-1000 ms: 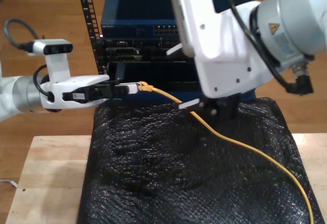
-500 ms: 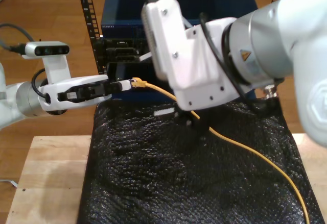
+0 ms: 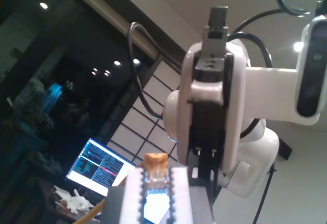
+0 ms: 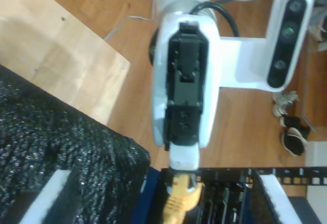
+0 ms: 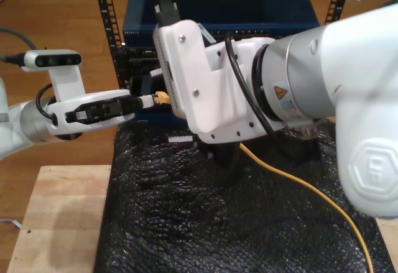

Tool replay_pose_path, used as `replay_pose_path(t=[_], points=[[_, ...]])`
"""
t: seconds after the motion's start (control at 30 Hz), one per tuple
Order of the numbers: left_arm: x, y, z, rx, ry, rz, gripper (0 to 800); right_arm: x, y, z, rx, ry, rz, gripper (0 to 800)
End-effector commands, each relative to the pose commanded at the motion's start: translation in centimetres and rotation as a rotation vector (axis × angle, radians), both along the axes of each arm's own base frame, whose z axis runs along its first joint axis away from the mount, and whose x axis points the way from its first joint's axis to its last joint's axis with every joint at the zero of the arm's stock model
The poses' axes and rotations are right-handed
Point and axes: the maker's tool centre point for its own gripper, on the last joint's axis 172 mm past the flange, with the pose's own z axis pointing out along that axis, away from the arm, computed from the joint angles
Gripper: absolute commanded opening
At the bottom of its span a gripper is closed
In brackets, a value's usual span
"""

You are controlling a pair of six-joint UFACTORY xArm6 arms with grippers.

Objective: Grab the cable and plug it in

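Since the picture half a second back, my second arm [image 5: 261, 92] has swung further toward the exterior view's left, and its white body now covers most of the rack [image 5: 134, 68] front. My first claw [image 5: 148, 101] has shifted only a touch, holding its height just in front of the rack.

The black mat [image 5: 186, 223] lies on the counter [image 5: 56, 217] in front of the rack, and the cable [image 5: 298, 186] trails across it from under the second arm and off the exterior view's lower right edge.

My first claw is clamped on the cable's end. The first wrist view shows the clear plug [image 3: 156, 180] pinched between its white pads. In the exterior view the orange boot juts past the claw tip toward my second claw, and the plug is not yet in a port.

My second claw [image 5: 202, 147] appears to stand open and empty. Its fingers [image 4: 53, 193] sit wide apart either side of the plug, though the second wrist view is soft enough that I would not swear to it.

The step in hand looks like lining up for insertion or a handover. To do it well:
- Keep the plug level and square to the rack face.
- Move the second arm clear so the port can be seen.
- Leave slack in the cable so it does not drag the plug sideways.
- Feed in slowly and straight.
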Motion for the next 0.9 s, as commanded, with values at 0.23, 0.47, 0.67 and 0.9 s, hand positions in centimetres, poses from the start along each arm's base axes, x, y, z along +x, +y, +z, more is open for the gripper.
replay_pose_path(t=[0.23,0.47,0.67,0.9], points=[[-0.4,0.0,0.4,-0.014,-0.002,-0.015,2,0.4,-0.1,0.3,0.013,-0.014,-0.015,564],[-0.9,0.2,1.0,-0.037,-0.004,-0.037,3,0.4,-0.1,0.3,0.014,-0.014,-0.016,531],[-1.1,0.3,1.1,-0.037,0.018,-0.053,5,0.7,-0.1,0.7,0.024,-0.03,-0.024,517],[-1.0,0.3,0.9,-0.027,0.068,-0.075,5,0.7,-0.1,0.7,0.024,-0.033,-0.023,477]])
